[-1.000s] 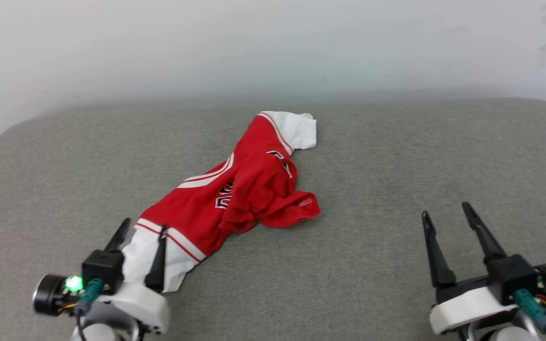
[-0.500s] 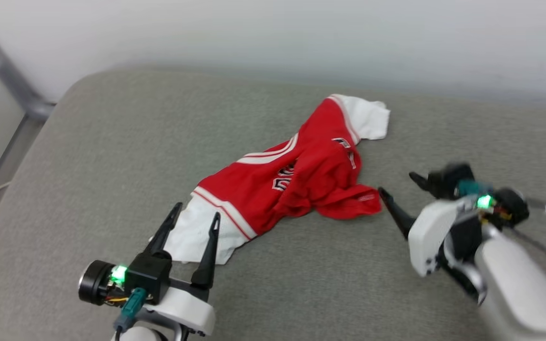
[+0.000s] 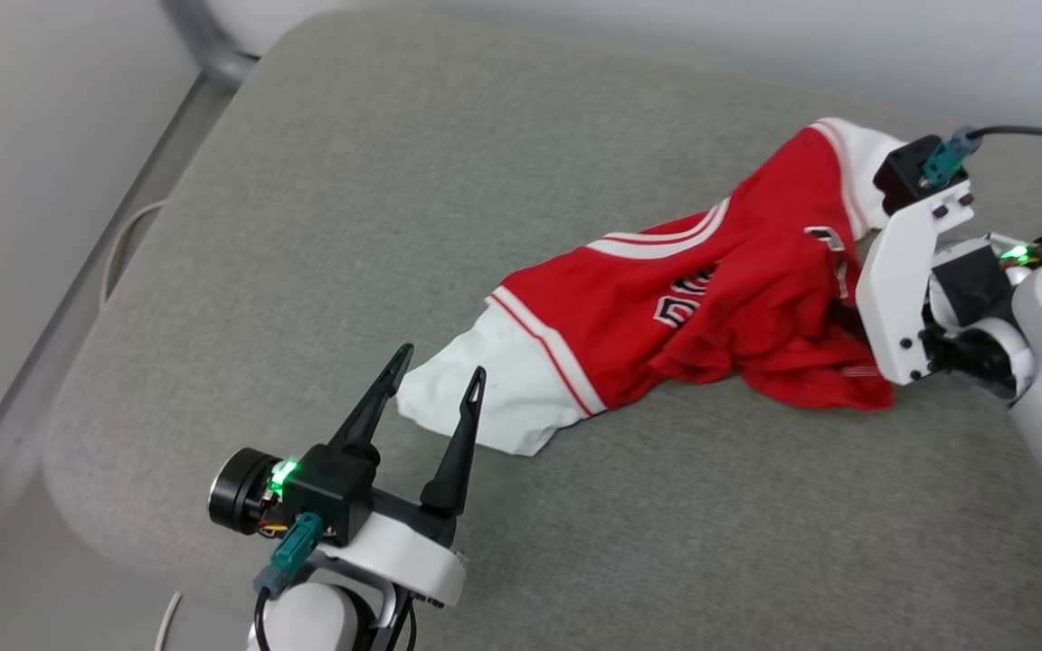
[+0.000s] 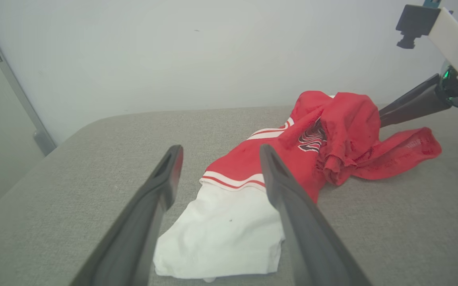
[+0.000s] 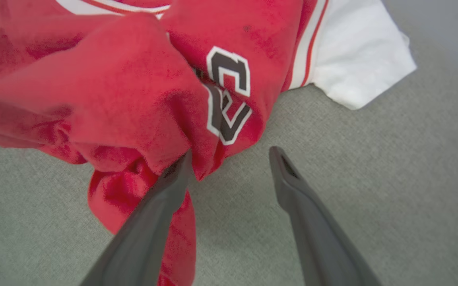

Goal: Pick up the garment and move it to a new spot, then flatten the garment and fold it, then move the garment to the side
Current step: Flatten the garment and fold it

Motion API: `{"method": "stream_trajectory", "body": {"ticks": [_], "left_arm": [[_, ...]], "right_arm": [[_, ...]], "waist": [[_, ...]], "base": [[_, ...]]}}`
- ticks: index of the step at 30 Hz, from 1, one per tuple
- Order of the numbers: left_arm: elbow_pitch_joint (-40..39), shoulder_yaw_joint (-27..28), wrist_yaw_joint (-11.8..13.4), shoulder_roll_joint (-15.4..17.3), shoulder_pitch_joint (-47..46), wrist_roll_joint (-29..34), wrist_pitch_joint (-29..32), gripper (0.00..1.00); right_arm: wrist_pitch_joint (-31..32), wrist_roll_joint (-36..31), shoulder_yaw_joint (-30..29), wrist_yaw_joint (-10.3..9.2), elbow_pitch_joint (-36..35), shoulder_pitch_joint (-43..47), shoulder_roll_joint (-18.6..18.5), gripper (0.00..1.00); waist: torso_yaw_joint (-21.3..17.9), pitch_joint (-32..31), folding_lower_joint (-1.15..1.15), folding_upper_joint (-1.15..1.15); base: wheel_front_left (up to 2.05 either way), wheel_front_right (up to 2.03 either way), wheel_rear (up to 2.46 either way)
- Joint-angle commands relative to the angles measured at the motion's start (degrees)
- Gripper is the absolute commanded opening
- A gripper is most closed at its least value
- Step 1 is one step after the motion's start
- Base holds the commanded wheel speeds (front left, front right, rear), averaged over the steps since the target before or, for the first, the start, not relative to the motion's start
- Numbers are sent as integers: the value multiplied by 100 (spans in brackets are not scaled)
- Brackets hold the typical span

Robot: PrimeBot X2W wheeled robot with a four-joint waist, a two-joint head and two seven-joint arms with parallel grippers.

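Garment (image 3: 711, 307), a red jersey-style T-shirt, lies crumpled in a long diagonal heap on a grey fabric cushion (image 3: 304, 226), towards its right side and far edge. Its body is bunched into thick folds, with red-and-white striped trim where each white sleeve joins. One white sleeve (image 3: 503, 398) spreads flat at the end nearer the robot; the other sleeve (image 5: 352, 59) lies at the far end. Black, white-outlined lettering (image 5: 229, 91) shows in part between the folds, creased and hard to read. At the near end, the left gripper (image 3: 442, 360) has its two dark fingers spread wide, tips at the edge of the flat white sleeve and clamping nothing; whether they touch the cloth cannot be told. At the heap's right side, the right gripper (image 5: 232, 152) also stands wide open, one fingertip tucked against a red fold, the other over bare cushion, nothing pinched between them. A pale wall (image 4: 173, 51) rises behind the cushion.
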Motion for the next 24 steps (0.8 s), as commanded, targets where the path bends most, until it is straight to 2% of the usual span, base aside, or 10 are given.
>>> {"method": "stream_trajectory", "body": {"ticks": [1, 10, 17, 18, 19, 24], "left_arm": [[-8, 40, -40, -48, -91, 43, -14, 100], [24, 164, -252, -336, -143, 212, -14, 100], [101, 191, -344, -446, -117, 261, -14, 100], [105, 204, -355, -456, -108, 265, -14, 100], [112, 216, -357, -466, -97, 274, -14, 100], [159, 303, -391, -492, -40, 322, -15, 100]], "right_arm": [[35, 22, 50, -5, 76, -117, -54, 100], [-48, 85, 627, -5, 737, -601, -155, 100], [65, 342, 1250, -3, 1176, -402, -204, 100], [129, 393, 1346, 1, 1226, -346, -225, 46], [194, 468, 1443, 5, 1261, -271, -248, 0], [146, 799, 1592, 4, 1360, -184, -422, 0]], "waist": [[256, 237, -1, 0], [614, 537, -1, 0], [763, 604, -1, 0], [771, 600, -1, 0], [773, 592, -1, 0], [699, 483, -1, 0]], "base": [[0, 0, 0], [0, 0, 0], [0, 0, 0], [0, 0, 0], [0, 0, 0], [0, 0, 0]]}}
